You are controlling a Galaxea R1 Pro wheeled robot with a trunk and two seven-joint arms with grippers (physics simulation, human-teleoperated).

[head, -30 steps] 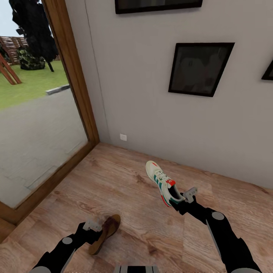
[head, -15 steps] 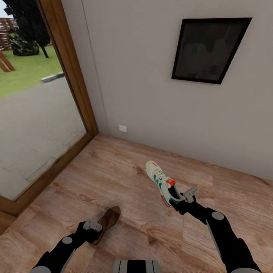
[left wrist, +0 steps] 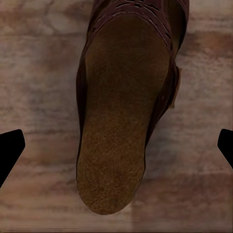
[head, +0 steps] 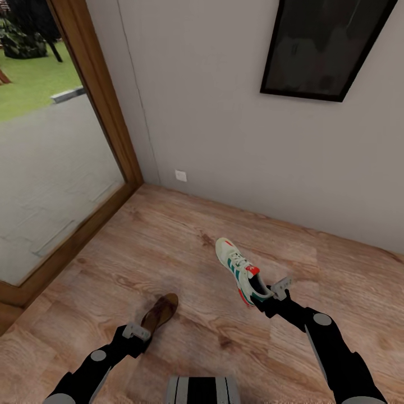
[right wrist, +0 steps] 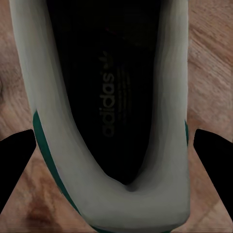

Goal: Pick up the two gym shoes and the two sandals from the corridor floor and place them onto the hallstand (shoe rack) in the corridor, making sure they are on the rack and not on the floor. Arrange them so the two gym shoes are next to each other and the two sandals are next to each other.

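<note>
One shoe is carried: my right gripper (head: 268, 294) pinches the sneaker (head: 240, 269) heel at centre frame, toe toward the wall (head: 224, 129); my left gripper (head: 138, 334) is over the sandal (head: 159, 312) heel, lower left, fingers (left wrist: 9, 150) spread wide.

White sneaker (head: 238, 269) held aloft, brown sandal (head: 158, 312) on the floor

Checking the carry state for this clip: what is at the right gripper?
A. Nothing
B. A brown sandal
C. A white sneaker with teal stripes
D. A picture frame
C. The head view shows the sneaker raised at the right gripper, heel towards it; the right wrist view has its heel between the fingers. The sandal is at the left gripper.
</note>
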